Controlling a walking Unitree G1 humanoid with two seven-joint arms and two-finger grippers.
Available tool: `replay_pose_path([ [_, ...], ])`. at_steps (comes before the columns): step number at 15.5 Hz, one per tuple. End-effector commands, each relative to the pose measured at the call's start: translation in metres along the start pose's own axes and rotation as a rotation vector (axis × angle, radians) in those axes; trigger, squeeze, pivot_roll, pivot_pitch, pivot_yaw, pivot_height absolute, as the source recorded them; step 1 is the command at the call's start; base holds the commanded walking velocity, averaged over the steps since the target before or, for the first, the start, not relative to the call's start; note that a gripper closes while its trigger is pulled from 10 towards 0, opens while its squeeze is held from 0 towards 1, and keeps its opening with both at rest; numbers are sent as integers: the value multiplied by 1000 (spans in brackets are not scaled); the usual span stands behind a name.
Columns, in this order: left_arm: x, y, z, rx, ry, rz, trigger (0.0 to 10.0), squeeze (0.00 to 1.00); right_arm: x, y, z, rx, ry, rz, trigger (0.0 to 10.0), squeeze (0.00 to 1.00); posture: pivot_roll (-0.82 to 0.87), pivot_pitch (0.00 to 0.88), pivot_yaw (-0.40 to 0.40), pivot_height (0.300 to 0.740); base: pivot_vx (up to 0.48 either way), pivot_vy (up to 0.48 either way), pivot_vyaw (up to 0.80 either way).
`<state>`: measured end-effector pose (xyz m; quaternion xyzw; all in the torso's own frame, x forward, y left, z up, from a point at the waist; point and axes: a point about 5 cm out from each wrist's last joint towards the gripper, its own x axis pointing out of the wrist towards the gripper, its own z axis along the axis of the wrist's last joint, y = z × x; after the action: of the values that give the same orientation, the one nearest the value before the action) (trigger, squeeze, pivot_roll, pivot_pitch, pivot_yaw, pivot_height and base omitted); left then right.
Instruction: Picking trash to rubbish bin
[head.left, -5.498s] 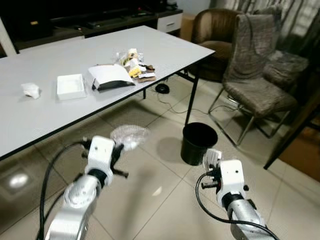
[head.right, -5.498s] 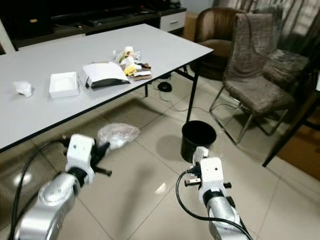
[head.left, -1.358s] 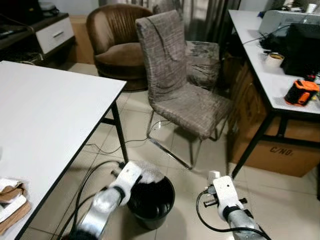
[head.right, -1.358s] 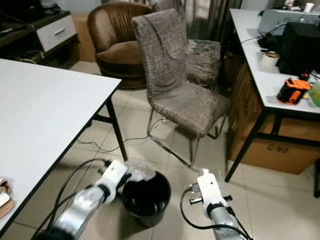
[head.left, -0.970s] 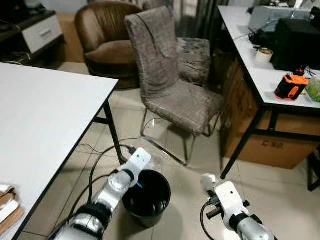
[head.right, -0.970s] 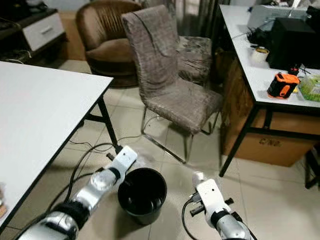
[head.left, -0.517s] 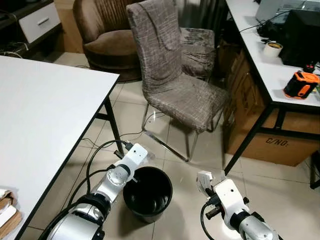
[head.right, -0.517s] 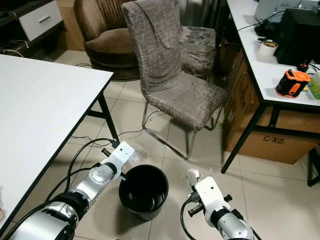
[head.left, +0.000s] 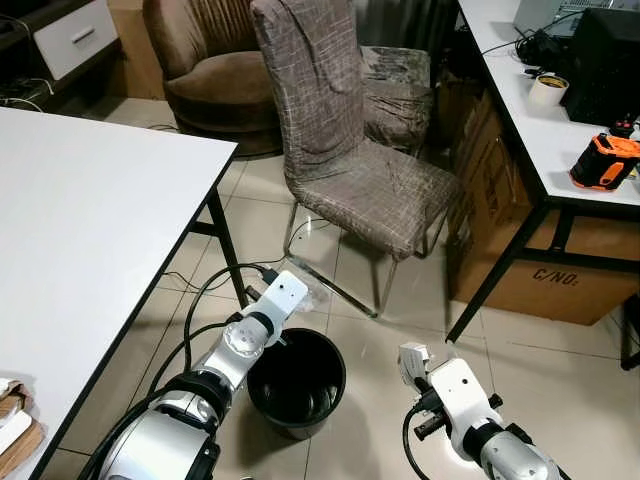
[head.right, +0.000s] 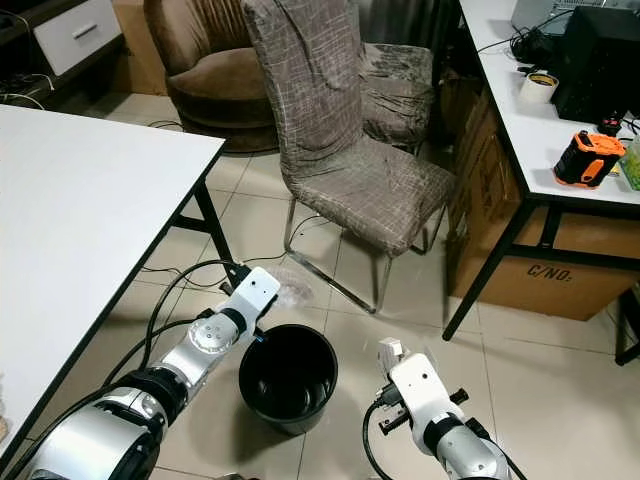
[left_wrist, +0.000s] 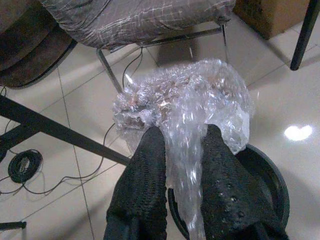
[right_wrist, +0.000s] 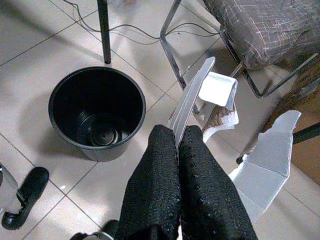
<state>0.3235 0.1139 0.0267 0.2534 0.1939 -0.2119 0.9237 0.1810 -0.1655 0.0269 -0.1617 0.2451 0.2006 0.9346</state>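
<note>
Table (head.left: 80, 230), white top w/ black legs, takes up the left side of my head view. Lower centre-left, I've got the left gripper (left_wrist: 182, 145) reaching over the far rim of the black bin (head.left: 297, 385) on the tiled floor; its fingers (left_wrist: 145, 175) are clamped on a wad of bubble wrap (left_wrist: 187, 100), which bulges past the fingertips and hangs partly above the bin mouth, not inside it. Cables (head.left: 215, 290) trail on the floor by the table leg, just left of the bin. Bin interior looks dark; can't tell what's in it from the head view. Above centre, a grey fabric chair (head.left: 340, 130) w/ a brown armchair (head.left: 205, 75) behind it, upper left. Lower right of frame, the right gripper (right_wrist: 178, 135) is held low beside the bin, fingers pressed together on a thin white sheet of packaging (right_wrist: 192, 100). Upper right: a desk (head.left: 560, 150) w/ an orange tape measure (head.left: 607, 160) on it.
</note>
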Motion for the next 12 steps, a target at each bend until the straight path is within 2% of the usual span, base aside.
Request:
replay_pose_path([
  [1,1,0,2,3,-2,-12,10000,1000,-2,-2,2,-5,-2,-20,10000,0,-208,82,21,740,0,0,0],
  [3,1,-2,1,19,3,-30,10000,1000,-1,-2,3,-10,1,-30,10000,0,-206,83,21,740,0,0,0],
  [4,0,-2,0,-5,0,-36,10000,1000,1,-1,4,-17,-2,-28,10000,0,-204,84,19,740,0,0,0],
  [5,1,-3,1,-39,-6,-44,10000,1000,2,-1,5,-25,-5,-27,10000,0,-200,84,18,740,0,0,0],
  [6,1,-7,3,-129,-21,-75,10000,1000,3,-2,6,-27,-7,-30,10000,0,-200,84,18,740,0,0,0],
  [7,1,-11,5,-180,-46,-98,10000,1000,5,-3,7,-43,-9,-37,10000,0,-184,83,12,740,0,0,0],
  [8,0,-13,6,-204,-65,-97,10000,1000,8,-5,8,-29,-13,-54,10000,0,-171,78,9,740,0,0,0],
  [9,-2,-11,2,-224,-81,-78,10000,949,13,-6,9,-21,-19,-66,10000,0,-154,73,4,740,0,0,0],
  [10,-6,-9,-4,-235,-98,-60,10000,0,18,-6,11,-22,-29,-82,10000,0,-135,71,-2,740,0,0,0],
  [11,-8,-8,-7,-240,-102,-56,10000,0,21,-6,12,-22,-33,-89,10000,0,-135,71,-2,740,0,0,0],
  [12,-25,1,-24,-227,-146,-21,10000,0,39,-8,17,-4,-59,-122,10000,0,-98,73,-13,740,0,0,0],
])
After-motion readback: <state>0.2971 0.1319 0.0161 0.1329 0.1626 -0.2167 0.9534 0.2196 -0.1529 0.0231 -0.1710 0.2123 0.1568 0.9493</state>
